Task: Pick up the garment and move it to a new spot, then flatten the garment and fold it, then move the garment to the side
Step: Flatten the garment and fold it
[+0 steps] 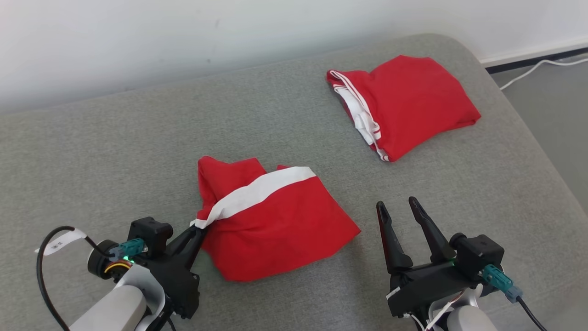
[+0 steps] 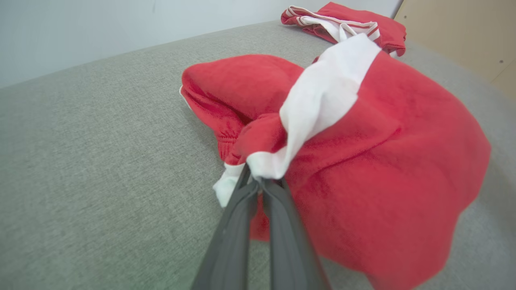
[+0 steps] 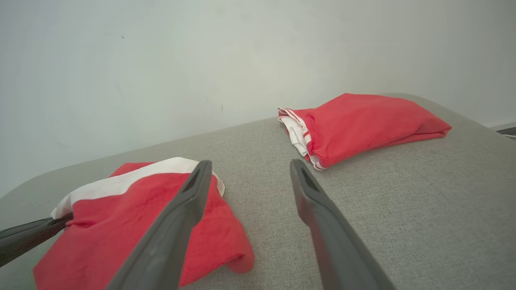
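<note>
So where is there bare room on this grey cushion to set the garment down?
Widest bare patch: the left half of the cushion, between the wall and the garment pinched by the left gripper. A narrower strip runs between that garment and the folded red garment. Crowded: the far right corner and around the open right gripper.

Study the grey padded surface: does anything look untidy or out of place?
The near garment lies crumpled, its white band twisted down to a corner pinched in the shut left hand. The far garment is neatly folded. The right hand stands open beside the crumpled one.
</note>
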You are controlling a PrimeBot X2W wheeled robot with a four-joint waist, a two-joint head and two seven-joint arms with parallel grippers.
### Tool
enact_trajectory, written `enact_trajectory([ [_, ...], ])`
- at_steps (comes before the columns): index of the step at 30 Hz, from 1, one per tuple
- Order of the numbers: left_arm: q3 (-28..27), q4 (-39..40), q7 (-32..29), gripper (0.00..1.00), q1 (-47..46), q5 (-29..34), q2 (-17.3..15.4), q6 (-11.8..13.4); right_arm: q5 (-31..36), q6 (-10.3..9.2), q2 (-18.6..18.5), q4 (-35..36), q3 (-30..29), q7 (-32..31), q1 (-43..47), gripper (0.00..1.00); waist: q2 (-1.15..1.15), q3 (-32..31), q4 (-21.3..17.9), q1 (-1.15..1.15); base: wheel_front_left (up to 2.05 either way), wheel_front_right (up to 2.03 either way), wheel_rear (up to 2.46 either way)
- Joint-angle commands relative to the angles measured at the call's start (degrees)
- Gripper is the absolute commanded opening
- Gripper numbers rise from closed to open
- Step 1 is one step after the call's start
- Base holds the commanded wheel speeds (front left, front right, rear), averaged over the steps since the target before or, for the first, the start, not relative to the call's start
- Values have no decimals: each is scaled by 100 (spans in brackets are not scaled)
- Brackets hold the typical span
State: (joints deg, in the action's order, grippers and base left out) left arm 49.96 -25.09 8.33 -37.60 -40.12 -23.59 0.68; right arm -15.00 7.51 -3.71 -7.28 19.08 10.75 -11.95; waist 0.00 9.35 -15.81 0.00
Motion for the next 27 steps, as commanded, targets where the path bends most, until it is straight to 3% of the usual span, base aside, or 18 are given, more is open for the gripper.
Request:
enact_trajectory([
  [1,-21,-52,90,0,10,7,-23,39,37,-4,7,-15,1,31,62,100,0,-64,97,0,0,0,0],
  [10,-166,184,238,0,36,98,-266,331,15,-4,1,-59,-1,10,192,100,0,-381,518,0,0,0,0],
  [20,-172,1566,-49,0,503,344,-801,1156,37,-4,-18,0,-56,-53,350,100,0,-591,934,0,0,0,0],
  [27,-35,2276,-12,0,1350,262,-822,1683,57,-4,-13,43,-97,-92,413,100,0,-582,1059,0,0,0,0],
])
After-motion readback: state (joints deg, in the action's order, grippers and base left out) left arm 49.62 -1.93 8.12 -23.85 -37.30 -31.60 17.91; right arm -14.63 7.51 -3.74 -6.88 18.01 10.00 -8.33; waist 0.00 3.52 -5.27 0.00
